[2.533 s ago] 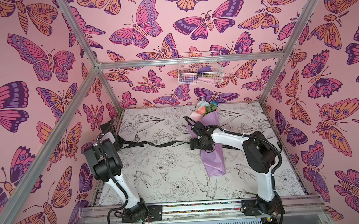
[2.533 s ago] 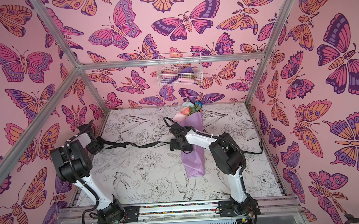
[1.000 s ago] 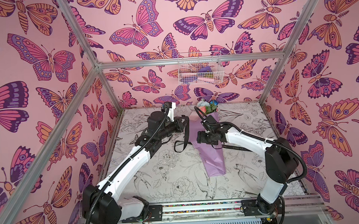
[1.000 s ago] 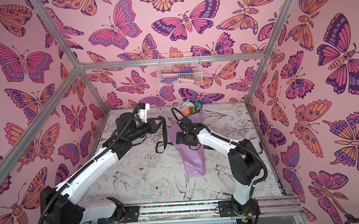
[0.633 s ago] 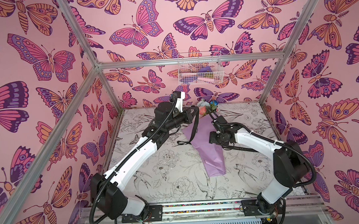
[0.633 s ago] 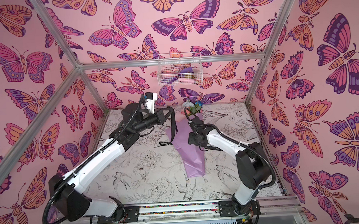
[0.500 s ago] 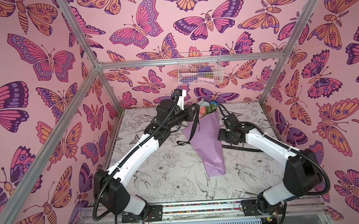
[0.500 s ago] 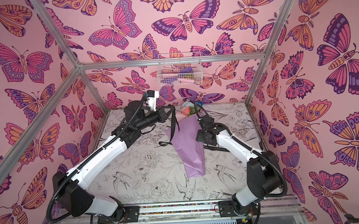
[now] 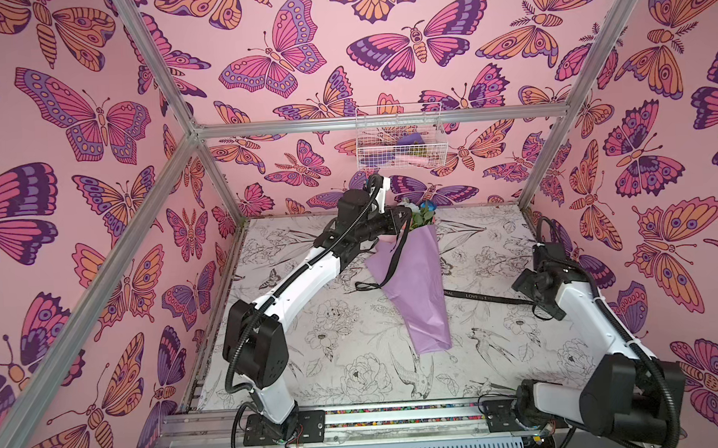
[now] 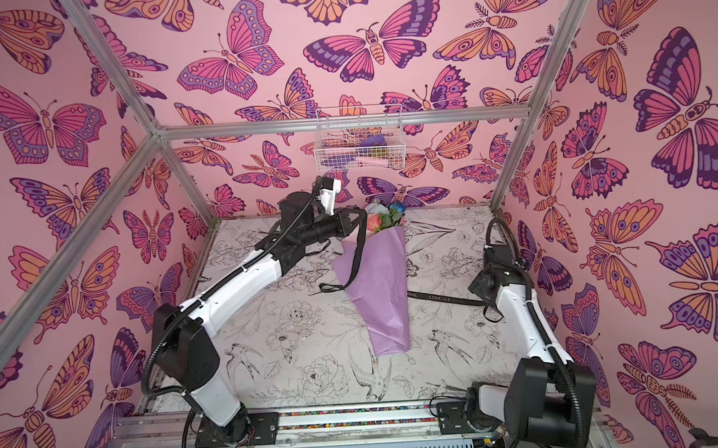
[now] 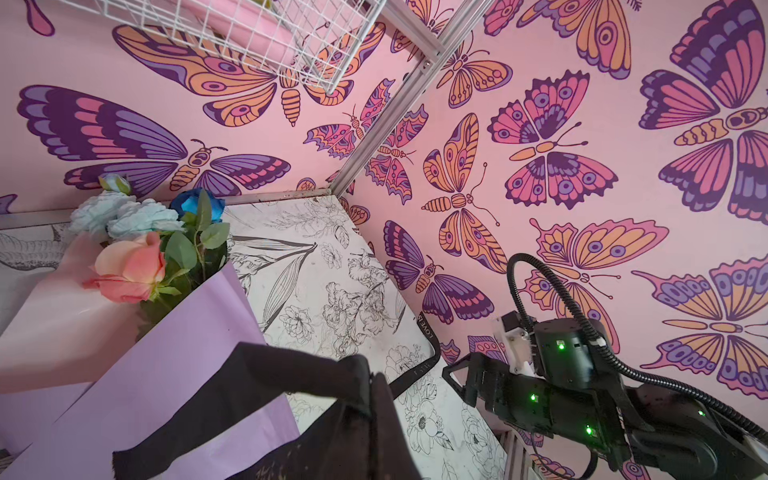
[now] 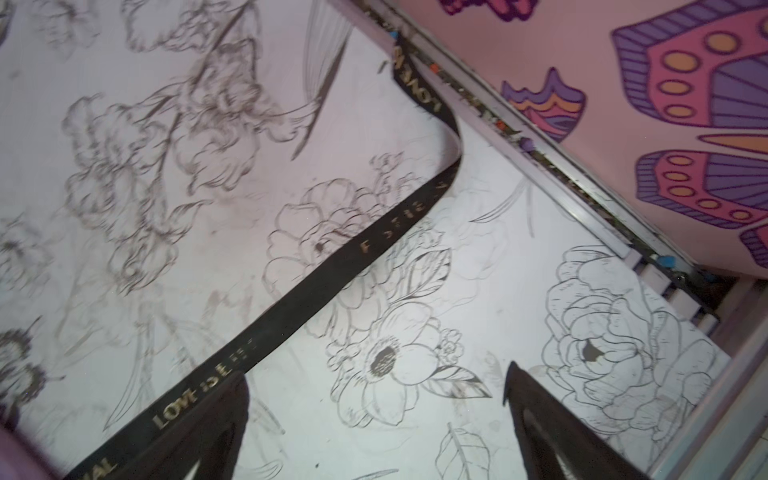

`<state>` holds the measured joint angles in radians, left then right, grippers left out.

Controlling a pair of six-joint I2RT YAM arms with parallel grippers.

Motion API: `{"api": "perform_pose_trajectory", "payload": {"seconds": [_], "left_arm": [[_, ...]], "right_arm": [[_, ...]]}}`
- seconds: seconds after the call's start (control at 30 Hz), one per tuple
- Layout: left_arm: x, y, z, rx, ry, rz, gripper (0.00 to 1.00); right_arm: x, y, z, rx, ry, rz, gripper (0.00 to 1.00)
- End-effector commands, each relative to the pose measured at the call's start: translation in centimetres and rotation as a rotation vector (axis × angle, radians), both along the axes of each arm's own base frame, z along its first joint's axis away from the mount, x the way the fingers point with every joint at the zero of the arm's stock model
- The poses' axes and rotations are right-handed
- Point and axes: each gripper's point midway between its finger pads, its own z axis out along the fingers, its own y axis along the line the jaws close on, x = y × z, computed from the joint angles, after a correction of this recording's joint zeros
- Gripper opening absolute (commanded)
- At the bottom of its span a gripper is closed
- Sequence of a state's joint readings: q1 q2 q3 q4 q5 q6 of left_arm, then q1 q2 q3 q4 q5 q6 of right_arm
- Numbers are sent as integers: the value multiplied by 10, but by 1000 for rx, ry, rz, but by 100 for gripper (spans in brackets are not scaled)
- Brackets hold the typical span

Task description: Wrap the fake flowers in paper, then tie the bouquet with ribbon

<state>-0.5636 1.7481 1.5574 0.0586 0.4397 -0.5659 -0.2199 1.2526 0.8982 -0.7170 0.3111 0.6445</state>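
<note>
The bouquet of fake flowers lies on the bench in lilac paper. Its blooms are near the back edge and its thin end points to the front edge. The left gripper hangs just by the blooms, with its jaws pressed together on the black ribbon. The ribbon drops from it across the paper. Another part lies flat on the bench, from the paper out to the right edge. The right gripper is low over that part, near the right edge — jaws wide apart, holding nothing.
</note>
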Motion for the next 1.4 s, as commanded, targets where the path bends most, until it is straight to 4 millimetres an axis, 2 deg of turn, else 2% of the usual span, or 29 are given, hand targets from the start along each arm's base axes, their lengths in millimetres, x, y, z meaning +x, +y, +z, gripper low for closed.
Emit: {"api": "perform_pose_trajectory", "payload": {"seconds": [0.0,0.27,0.4,0.43,0.5,0.6,0.7,0.77,0.83,0.9,0.93,1.1,1.2,1.23,1.37], "left_arm": [[-1,-8,18,-42,-44,-40,0],[-1,-8,18,-34,-58,-39,0],[0,-5,14,-24,-57,-28,0],[0,-4,13,-20,-57,-22,0],[0,-2,13,-17,-62,-16,0],[0,1,13,-14,-63,-8,0],[0,4,14,-13,-66,2,0],[0,7,14,-12,-65,11,0],[-1,12,16,-11,-69,22,0],[-2,16,17,-8,-70,35,0],[-3,19,17,-6,-73,43,0],[-8,29,21,1,-89,76,0],[-12,35,22,0,-86,92,0],[-14,37,23,-2,-86,97,0],[-24,44,26,-10,-85,105,0]], "right_arm": [[-6,-23,-13,-1,23,-51,96],[-2,-53,-56,68,84,-142,94],[15,-57,-70,125,69,-140,92],[20,-57,-80,149,86,-133,90],[29,-56,-88,173,87,-121,88],[40,-60,-98,189,92,-118,82],[46,-64,-107,197,108,-120,66],[48,-68,-112,197,121,-125,48],[52,-70,-112,202,134,-112,19],[60,-72,-103,195,124,-83,1],[63,-73,-95,182,108,-69,0],[78,-78,-26,74,-10,-8,0],[86,-72,17,8,-77,30,0],[87,-70,40,-21,-122,42,0],[92,-59,92,-78,-236,88,0]]}}
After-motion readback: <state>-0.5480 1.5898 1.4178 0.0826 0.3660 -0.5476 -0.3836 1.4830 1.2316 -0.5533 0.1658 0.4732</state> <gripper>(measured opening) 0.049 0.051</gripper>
